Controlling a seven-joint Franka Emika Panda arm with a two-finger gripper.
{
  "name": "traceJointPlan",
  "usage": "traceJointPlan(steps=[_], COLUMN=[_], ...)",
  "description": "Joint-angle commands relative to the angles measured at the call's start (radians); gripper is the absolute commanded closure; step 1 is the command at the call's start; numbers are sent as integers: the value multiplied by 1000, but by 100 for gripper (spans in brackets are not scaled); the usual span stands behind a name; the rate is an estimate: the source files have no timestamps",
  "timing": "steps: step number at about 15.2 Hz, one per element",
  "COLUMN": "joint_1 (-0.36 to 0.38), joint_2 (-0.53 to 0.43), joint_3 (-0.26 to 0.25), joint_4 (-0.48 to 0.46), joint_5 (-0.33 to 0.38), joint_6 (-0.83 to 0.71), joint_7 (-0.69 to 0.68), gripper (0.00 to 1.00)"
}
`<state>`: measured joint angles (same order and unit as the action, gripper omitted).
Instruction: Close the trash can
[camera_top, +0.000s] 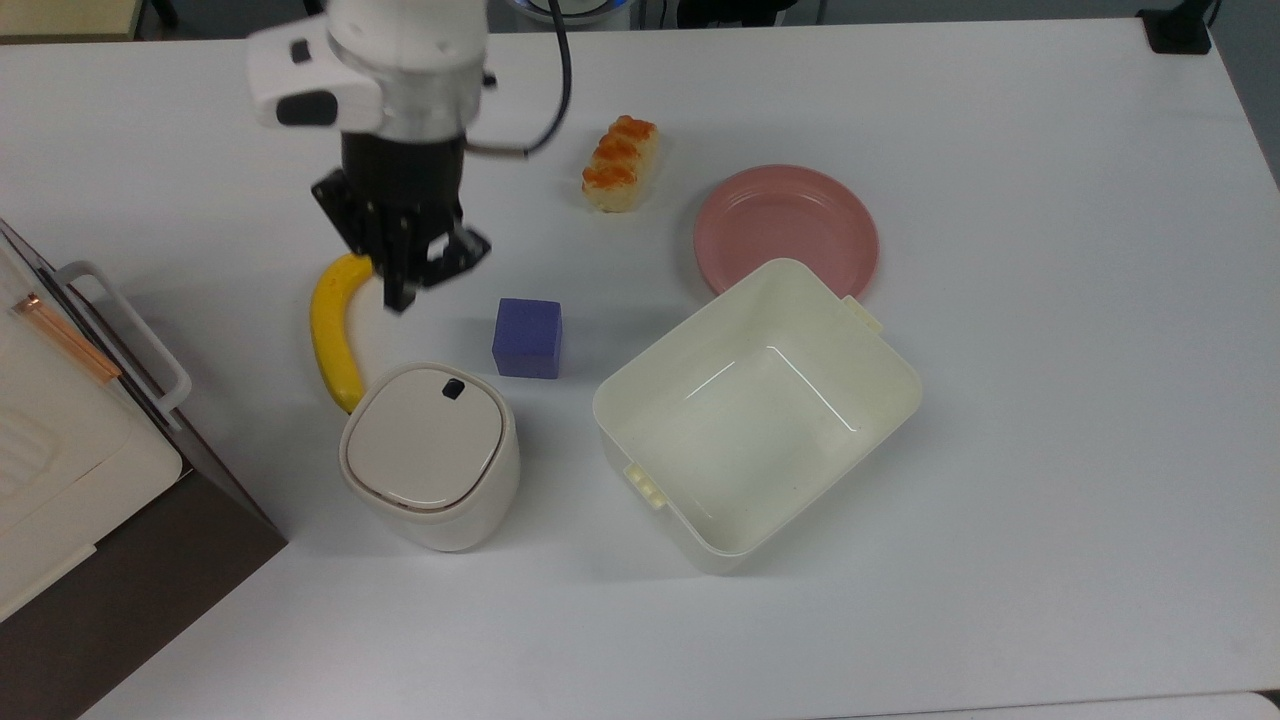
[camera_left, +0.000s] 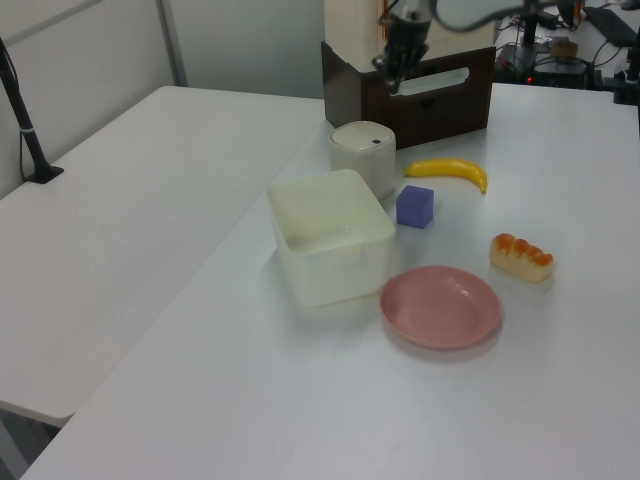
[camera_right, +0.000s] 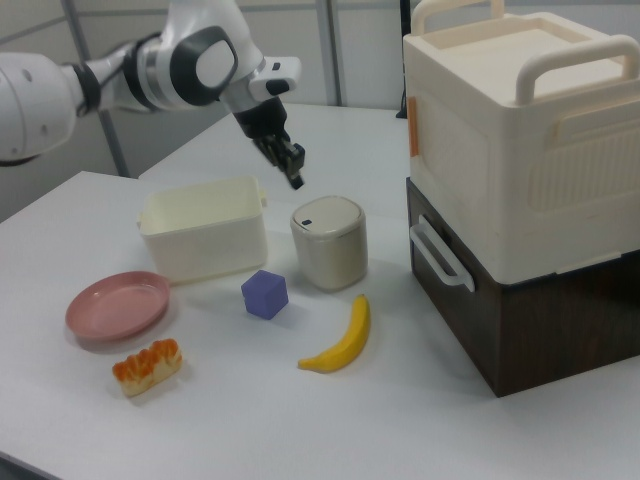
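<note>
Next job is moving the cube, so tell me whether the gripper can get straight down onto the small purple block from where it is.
Probably yes. The gripper hangs above the table, and the small purple block stands apart from the cream-white trash can, the yellow banana and the large cream tub, with nothing on top.

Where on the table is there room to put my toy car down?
Lots of bare table lies at the top view's right, past the tub and pink plate. It is crowded around the trash can, with the banana and purple block close by.
</note>
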<state>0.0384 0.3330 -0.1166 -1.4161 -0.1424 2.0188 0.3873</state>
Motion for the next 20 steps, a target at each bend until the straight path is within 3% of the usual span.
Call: traceJointPlan(steps=[1,3,4,8,11,13,20], joint_1=[-23,-35,-40,-40,-40,-40,-28], joint_2=[-130,-170,-184,-222,-244,-262,-302], joint_3=[-2,-2,-2,-5,-8,-8,-18], joint_4=[-61,-66,-67,-69,-73,-105,-156], joint_5=[125,136,139,141,141,141,158], joint_6=[-207,-241,-255,-348,-361,-361,-344], joint_7=[-312,-338,-350,-459,-489,-492,-487], gripper=[85,83,76,42,25,0,0])
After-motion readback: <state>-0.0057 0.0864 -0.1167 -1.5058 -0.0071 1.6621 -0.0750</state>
